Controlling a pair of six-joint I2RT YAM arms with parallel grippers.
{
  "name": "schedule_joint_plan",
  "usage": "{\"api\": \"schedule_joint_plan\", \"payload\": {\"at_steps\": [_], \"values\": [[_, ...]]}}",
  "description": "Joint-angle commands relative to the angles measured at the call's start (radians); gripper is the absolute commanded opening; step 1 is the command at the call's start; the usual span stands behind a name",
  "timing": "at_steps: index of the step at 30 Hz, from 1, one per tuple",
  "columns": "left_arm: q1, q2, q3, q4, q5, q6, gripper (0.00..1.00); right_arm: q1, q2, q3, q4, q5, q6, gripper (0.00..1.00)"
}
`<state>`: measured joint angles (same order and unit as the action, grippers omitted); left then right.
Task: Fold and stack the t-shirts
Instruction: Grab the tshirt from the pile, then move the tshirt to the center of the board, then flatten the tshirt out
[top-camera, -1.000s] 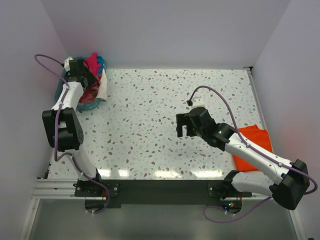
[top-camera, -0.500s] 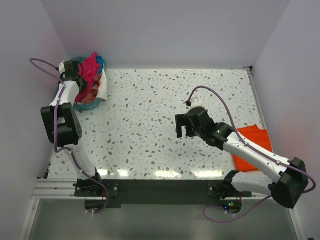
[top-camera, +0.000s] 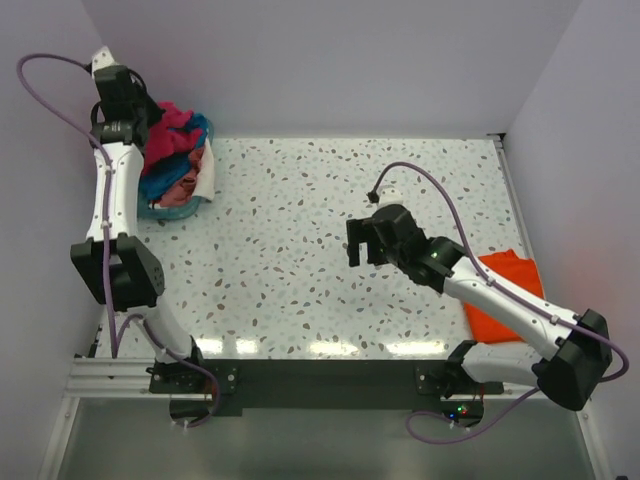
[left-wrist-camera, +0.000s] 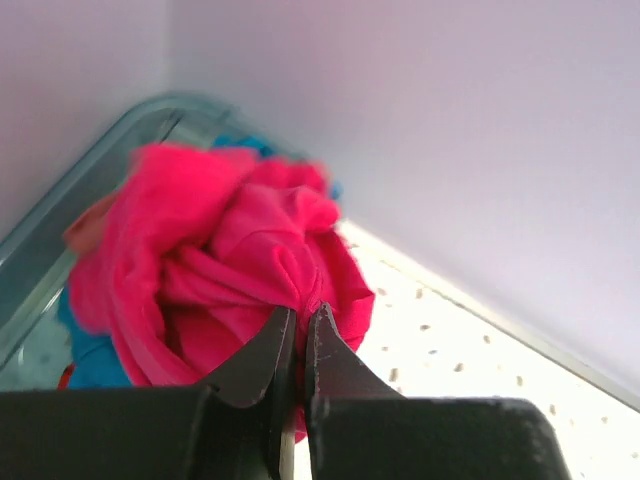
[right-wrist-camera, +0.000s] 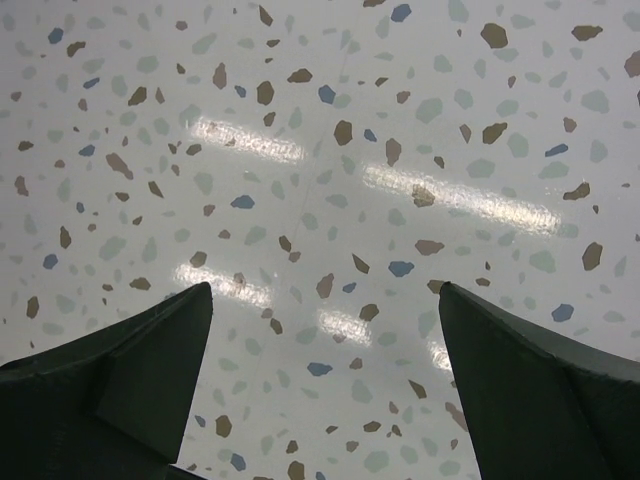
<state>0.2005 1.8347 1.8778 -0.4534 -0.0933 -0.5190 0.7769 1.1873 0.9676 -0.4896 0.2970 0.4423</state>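
Note:
My left gripper (top-camera: 141, 112) (left-wrist-camera: 300, 316) is shut on a fold of the magenta-pink t-shirt (top-camera: 172, 124) (left-wrist-camera: 235, 250), holding it bunched above the teal basin (top-camera: 168, 211) (left-wrist-camera: 60, 215) at the far left corner. A teal t-shirt (top-camera: 160, 182) (left-wrist-camera: 92, 356), a salmon one (top-camera: 182, 191) and a white one (top-camera: 208, 172) lie beneath it in the basin. An orange t-shirt (top-camera: 506, 290) lies folded at the table's right edge. My right gripper (top-camera: 361, 243) (right-wrist-camera: 325, 292) hangs open over the bare middle of the table, nothing between its fingers.
The speckled table (top-camera: 300, 230) (right-wrist-camera: 330, 150) is walled at the back and on both sides. The basin sits tight in the back left corner. My right arm (top-camera: 500, 300) crosses over part of the orange t-shirt.
My left gripper went from open to shut on the magenta-pink t-shirt and rose toward the back corner, pulling the cloth up. The right arm shifted only slightly.

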Motion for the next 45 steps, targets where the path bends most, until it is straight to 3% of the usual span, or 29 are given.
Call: {"api": "schedule_joint_plan", "payload": {"at_steps": [1,10,15,18,19,21,25,27,31,35,39,45], "values": [[-0.131,-0.185,0.115,0.013,0.05,0.091,0.0,-0.004,0.0,0.081,0.032,0.027,-0.019,0.99],[-0.494,-0.391,0.07,0.009,0.018,0.122,0.0,-0.004,-0.043,0.161,0.013,0.086,-0.034,0.99],[-0.544,-0.448,-0.119,0.059,0.064,0.036,0.0,-0.002,-0.068,0.155,0.013,0.165,-0.045,0.99],[-0.543,-0.419,-0.319,0.119,0.113,-0.021,0.21,-0.004,-0.046,0.154,-0.016,0.204,-0.033,0.99],[-0.541,-0.398,-0.389,0.128,0.136,-0.03,0.45,-0.002,-0.043,0.152,-0.024,0.217,-0.021,0.99],[-0.529,-0.332,-0.431,0.11,0.165,-0.052,0.68,-0.004,-0.034,0.135,-0.044,0.235,-0.008,0.99],[-0.53,-0.37,-0.651,0.2,0.227,-0.082,0.78,-0.004,-0.048,0.088,-0.067,0.271,0.01,0.99],[-0.542,-0.42,-0.729,0.229,0.228,-0.091,0.78,-0.004,-0.051,0.051,-0.063,0.275,0.018,0.99],[-0.605,-0.492,-0.92,0.228,0.202,-0.101,0.64,-0.007,-0.008,0.01,-0.017,0.22,0.032,0.99],[-0.702,-0.537,-1.032,0.242,0.159,-0.127,0.57,-0.007,0.066,0.008,0.026,0.124,0.041,0.9],[-0.751,-0.563,-1.121,0.254,0.127,-0.151,0.52,-0.002,0.116,-0.041,0.116,-0.031,0.091,0.76],[-0.751,-0.578,-1.22,0.274,0.102,-0.17,0.53,0.056,0.152,-0.181,0.204,-0.073,0.225,0.75]]}}
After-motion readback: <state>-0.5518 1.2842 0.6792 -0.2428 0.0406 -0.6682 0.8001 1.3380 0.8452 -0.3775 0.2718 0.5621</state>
